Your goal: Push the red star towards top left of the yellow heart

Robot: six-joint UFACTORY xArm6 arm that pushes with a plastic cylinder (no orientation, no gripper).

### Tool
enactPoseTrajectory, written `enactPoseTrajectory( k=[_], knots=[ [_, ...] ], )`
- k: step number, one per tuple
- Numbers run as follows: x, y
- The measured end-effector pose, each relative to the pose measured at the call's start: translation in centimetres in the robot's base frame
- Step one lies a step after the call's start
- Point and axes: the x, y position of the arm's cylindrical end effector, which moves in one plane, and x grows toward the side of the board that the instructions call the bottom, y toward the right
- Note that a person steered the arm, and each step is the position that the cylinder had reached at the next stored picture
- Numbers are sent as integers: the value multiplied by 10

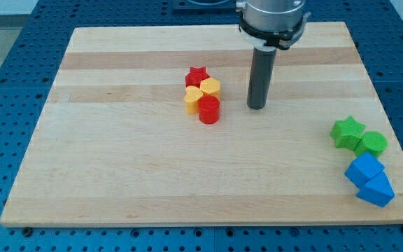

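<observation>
Camera view: your rod stands upright on the wooden tabletop (117,175), its tip (257,107) well to the view's right of the central cluster and touching no block. No hand is fitted, so no open or closed state applies. The red star (197,75) sits at the cluster's top, touching the yellow heart (194,99) and a second yellow block (210,87); a red cylinder (209,110) lies below them. The star is small, five-pointed, flat-topped. You appear to be in the approach step; the star looks close to its goal already, so the next move probably calls for a short nudge from its right side toward the view's left.
</observation>
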Motion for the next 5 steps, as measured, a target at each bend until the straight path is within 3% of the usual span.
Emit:
enactPoseTrajectory(
  k=[5],
  knots=[
    [-67,-51]
  ],
)
